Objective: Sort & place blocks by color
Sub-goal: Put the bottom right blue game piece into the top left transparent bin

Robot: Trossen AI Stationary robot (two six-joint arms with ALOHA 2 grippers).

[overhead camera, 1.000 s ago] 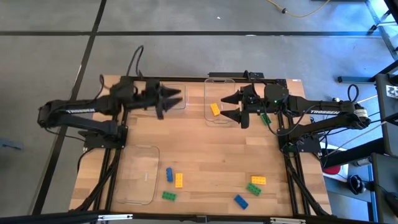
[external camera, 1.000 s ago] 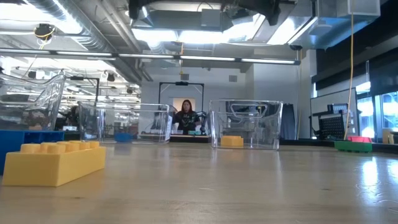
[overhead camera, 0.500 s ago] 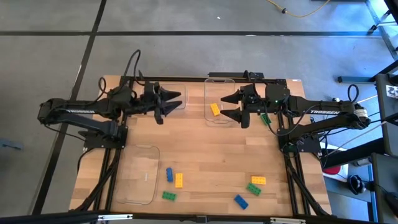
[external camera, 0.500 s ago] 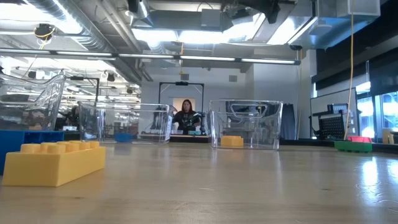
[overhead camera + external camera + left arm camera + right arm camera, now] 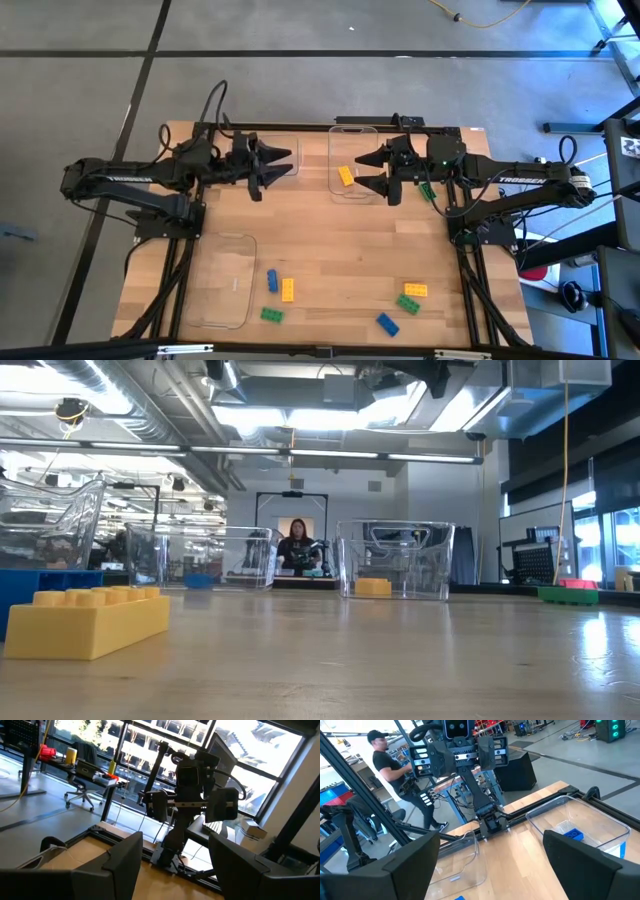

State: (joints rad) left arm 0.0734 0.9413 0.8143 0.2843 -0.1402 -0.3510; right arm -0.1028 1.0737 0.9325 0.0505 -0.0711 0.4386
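Right claw hovers with fingers apart just beside the yellow block in the tray.

Table pale matt wood; trays clear glossy plastic; blocks smooth plastic.

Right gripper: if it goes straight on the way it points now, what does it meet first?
Probably the left gripper opposite: the open right gripper points nearly level at it, above the tray.
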